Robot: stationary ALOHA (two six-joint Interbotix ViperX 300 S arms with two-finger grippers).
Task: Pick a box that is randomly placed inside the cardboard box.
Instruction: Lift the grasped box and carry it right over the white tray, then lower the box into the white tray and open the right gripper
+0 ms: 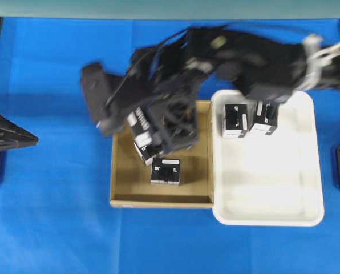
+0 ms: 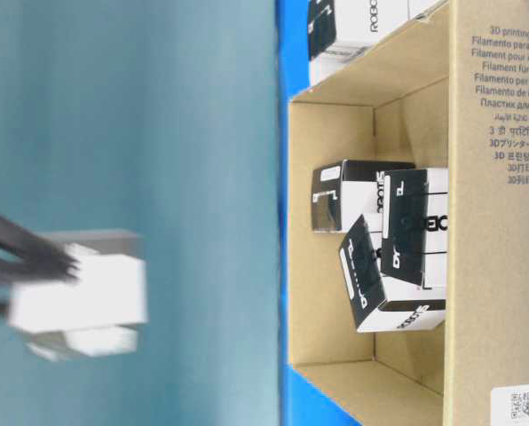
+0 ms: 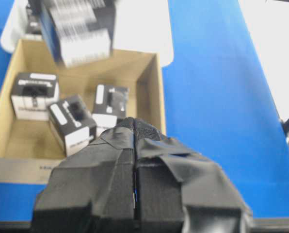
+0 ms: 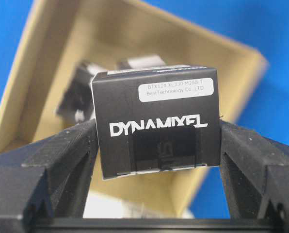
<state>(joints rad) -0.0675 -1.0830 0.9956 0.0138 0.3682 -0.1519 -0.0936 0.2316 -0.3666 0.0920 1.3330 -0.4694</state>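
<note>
Black padded right gripper [image 4: 156,145] is clamping the box [image 4: 156,124] above the cardboard box [image 4: 222,63]; left gripper [image 3: 135,160] is sitting closed.

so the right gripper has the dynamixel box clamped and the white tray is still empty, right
Not quite. The right gripper does have the box clamped, as the right wrist view shows, but the white tray isn't empty: the overhead view shows two black boxes at its far end.
</note>
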